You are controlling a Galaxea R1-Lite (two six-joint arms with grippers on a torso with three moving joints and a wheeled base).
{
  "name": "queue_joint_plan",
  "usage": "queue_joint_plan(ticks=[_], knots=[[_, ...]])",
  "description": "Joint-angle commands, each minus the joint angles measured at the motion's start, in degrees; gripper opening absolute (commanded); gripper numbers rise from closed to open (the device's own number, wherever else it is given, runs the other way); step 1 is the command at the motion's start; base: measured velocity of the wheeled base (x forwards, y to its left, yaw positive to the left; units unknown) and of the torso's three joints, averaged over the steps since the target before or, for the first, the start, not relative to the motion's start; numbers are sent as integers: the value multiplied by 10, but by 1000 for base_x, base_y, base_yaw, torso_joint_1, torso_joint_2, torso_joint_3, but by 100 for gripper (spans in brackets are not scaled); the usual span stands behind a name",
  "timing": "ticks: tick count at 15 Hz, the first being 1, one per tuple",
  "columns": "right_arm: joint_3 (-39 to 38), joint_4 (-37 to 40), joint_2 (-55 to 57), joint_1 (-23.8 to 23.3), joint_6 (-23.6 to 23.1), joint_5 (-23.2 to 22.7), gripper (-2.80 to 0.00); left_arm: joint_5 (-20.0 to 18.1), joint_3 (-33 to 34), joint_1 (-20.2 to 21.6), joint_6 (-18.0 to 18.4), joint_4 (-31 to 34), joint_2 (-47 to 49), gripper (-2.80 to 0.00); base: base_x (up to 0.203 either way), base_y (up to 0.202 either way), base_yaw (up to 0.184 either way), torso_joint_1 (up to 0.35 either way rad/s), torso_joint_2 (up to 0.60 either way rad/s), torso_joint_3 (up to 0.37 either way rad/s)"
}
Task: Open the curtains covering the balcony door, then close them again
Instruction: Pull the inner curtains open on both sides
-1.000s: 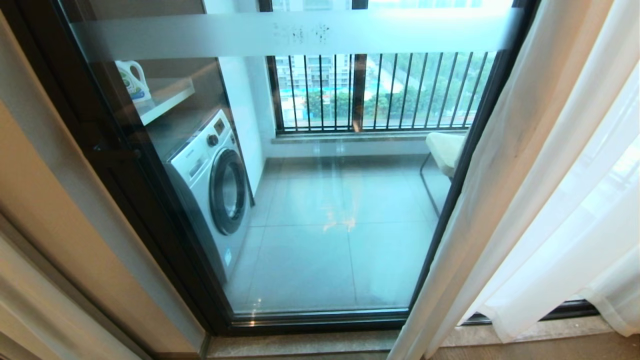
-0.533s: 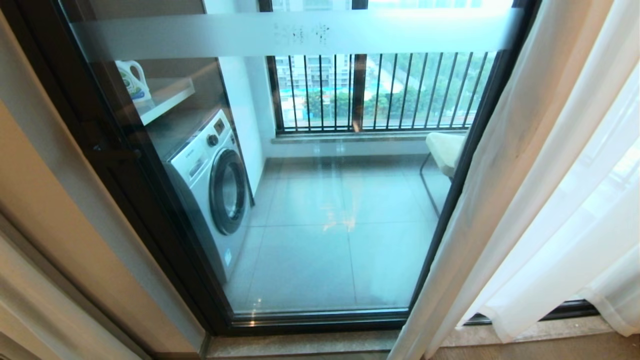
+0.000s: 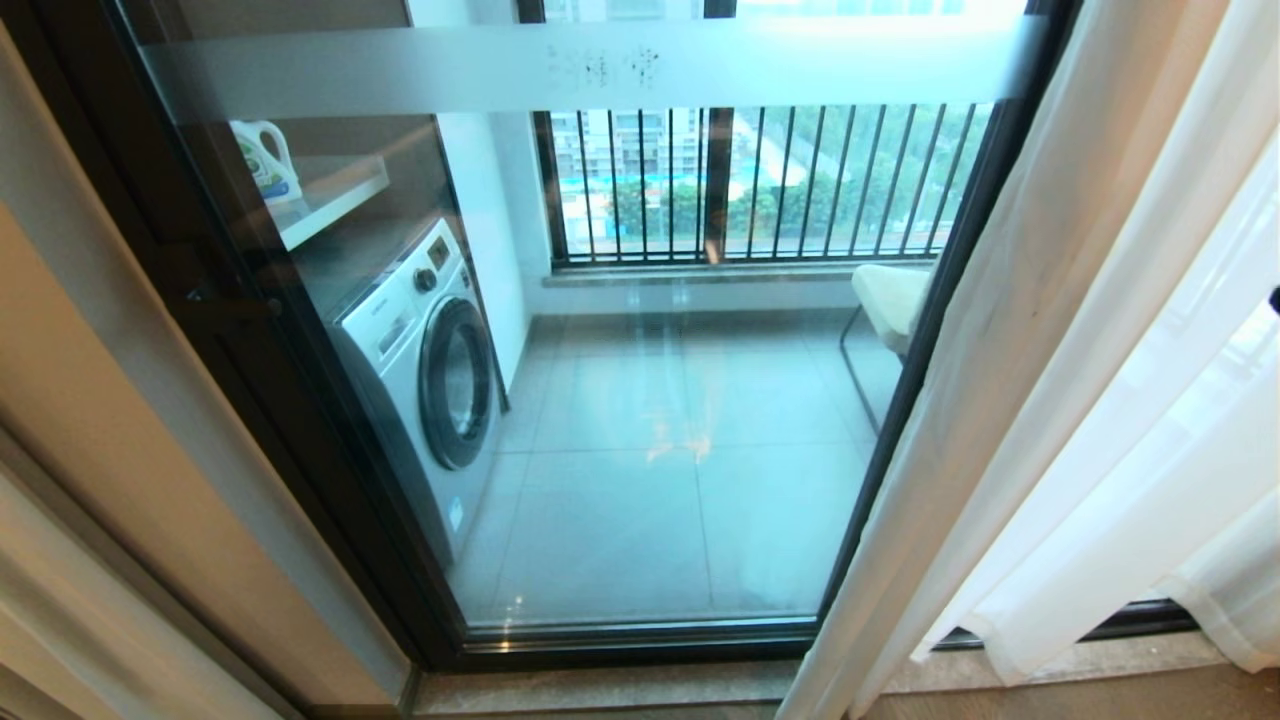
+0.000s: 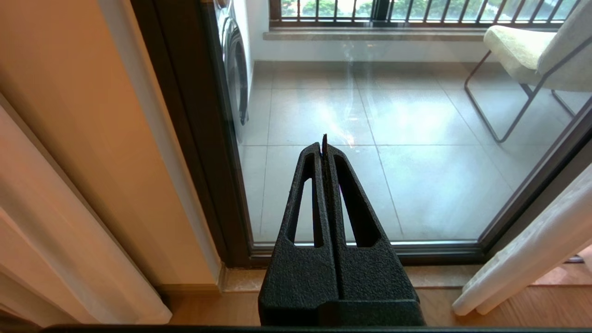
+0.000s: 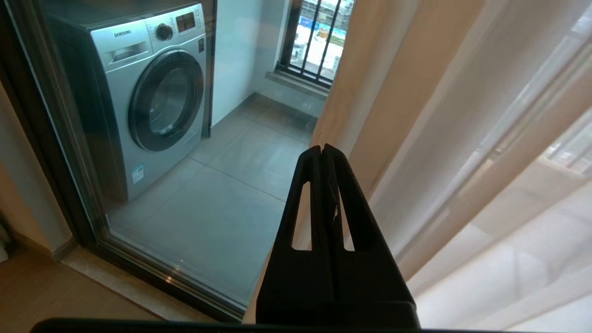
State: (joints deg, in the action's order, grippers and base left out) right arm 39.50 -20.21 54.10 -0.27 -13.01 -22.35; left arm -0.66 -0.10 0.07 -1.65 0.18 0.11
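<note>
- Sheer white curtains (image 3: 1130, 400) hang bunched at the right edge of the door (image 3: 640, 380), leaving the pane uncovered; their hems end at the sill's right end.
- Dark frame runs around the glass, with a frosted band (image 3: 600, 65) across the top.
- Through the glass: a washer (image 3: 425, 380) at the left wall, a railing (image 3: 760, 185) at the back, and a chair (image 3: 890, 295) at the right edge of the tiled floor.
- Left gripper (image 4: 323, 145) points at the lower pane, fingers clenched together, holding nothing.
- Right gripper (image 5: 321, 148) is also clenched and empty, just beside the curtains' inner edge; whether it touches the fabric is hard to tell.
- Beige drape (image 4: 69, 222) hangs left of the frame.
</note>
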Motion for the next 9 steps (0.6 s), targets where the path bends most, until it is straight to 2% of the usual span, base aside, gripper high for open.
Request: queue_joint_plan(ticks=[1, 2, 3, 9], knots=[[35, -3, 71, 0, -1, -2, -280, 0, 0, 0, 0, 0, 0, -280, 0, 0, 0, 0, 0, 0], [34, -1, 73, 0, -1, -2, -184, 0, 0, 0, 0, 0, 0, -280, 0, 0, 0, 0, 0, 0], [33, 3, 73, 0, -1, -2, 0, 0, 0, 0, 0, 0, 0, -280, 0, 0, 0, 0, 0, 0], [26, -3, 79, 0, -2, -2, 0, 0, 0, 0, 0, 0, 0, -280, 0, 0, 0, 0, 0, 0]])
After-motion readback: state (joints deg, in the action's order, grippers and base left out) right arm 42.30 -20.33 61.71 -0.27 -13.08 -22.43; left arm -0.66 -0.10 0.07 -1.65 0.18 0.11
